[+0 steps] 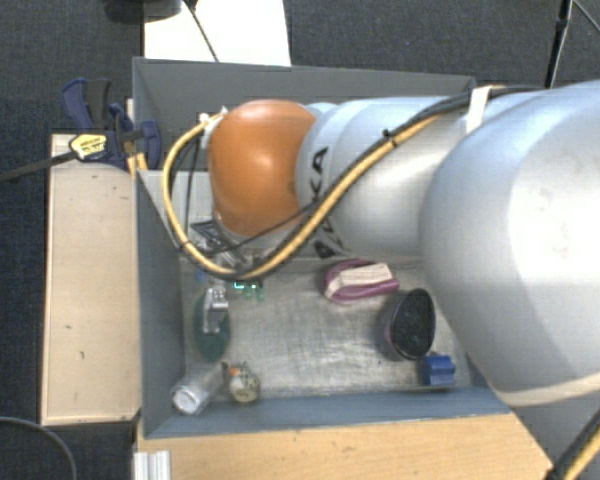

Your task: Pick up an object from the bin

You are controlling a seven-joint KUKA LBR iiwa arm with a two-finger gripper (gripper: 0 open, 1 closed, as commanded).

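My gripper comes down near the bin's left wall, its grey tip just above a dark green rounded thing; I cannot tell whether the two touch. In front of that, in the near left corner, lies a clear small bottle with a pale cap. A small round brownish thing sits right beside the bottle.
A purple and white thing lies mid-bin. A black round thing and a small blue block lie toward the near right. The arm, its orange cover and a yellow cable hide the bin's far half and right side.
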